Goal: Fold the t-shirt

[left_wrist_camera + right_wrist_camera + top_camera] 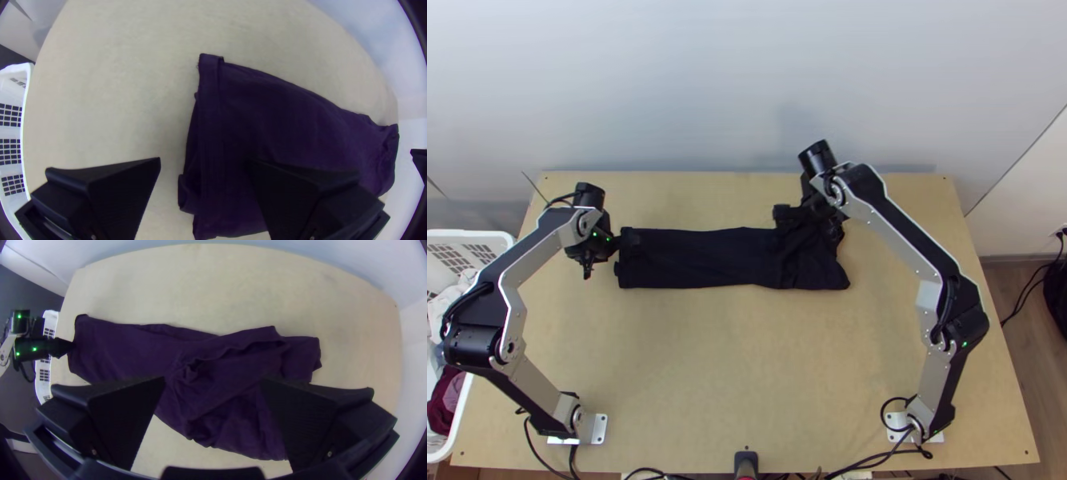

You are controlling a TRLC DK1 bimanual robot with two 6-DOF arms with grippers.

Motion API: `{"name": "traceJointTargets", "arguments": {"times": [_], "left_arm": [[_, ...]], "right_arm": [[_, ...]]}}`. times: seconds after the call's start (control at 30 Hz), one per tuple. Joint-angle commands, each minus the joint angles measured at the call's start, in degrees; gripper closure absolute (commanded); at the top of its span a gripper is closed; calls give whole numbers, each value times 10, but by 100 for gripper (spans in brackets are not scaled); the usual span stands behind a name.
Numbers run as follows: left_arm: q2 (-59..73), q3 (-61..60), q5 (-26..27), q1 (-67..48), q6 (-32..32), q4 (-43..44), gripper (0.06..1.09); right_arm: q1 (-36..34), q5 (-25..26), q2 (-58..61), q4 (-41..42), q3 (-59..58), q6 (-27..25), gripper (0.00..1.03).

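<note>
The dark t-shirt point(707, 258) lies on the table as a long narrow folded strip, with bunched folds at its right end. At its left end is my left gripper point(616, 250); in the left wrist view the left gripper point(204, 164) is open, one finger over the shirt point(275, 120) and the other beside its hem. My right gripper point(797, 218) is above the shirt's right part. In the right wrist view the right gripper point(213, 382) stands open over the wrinkled part of the shirt point(222, 395).
A white laundry basket point(475, 237) with clothes in it stands at the table's left edge. The wooden table point(747, 360) has bare surface around the shirt. A black object point(746, 462) sits at the near edge, with cables beside it.
</note>
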Motion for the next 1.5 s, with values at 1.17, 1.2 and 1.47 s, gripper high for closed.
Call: {"name": "traceJointTargets", "arguments": {"times": [1.17, 1.2, 1.47], "left_arm": [[-115, 64, -9, -98, -16, 90, 105], [-115, 75, -8, -109, -20, 89, 105], [-101, 137, -8, -173, -45, 84, 105]], "right_arm": [[74, 14, 107, 41, -119, -2, 4], [74, 16, 110, 42, -122, -1, 4], [59, 19, 72, 36, -110, 9, 4]]}}
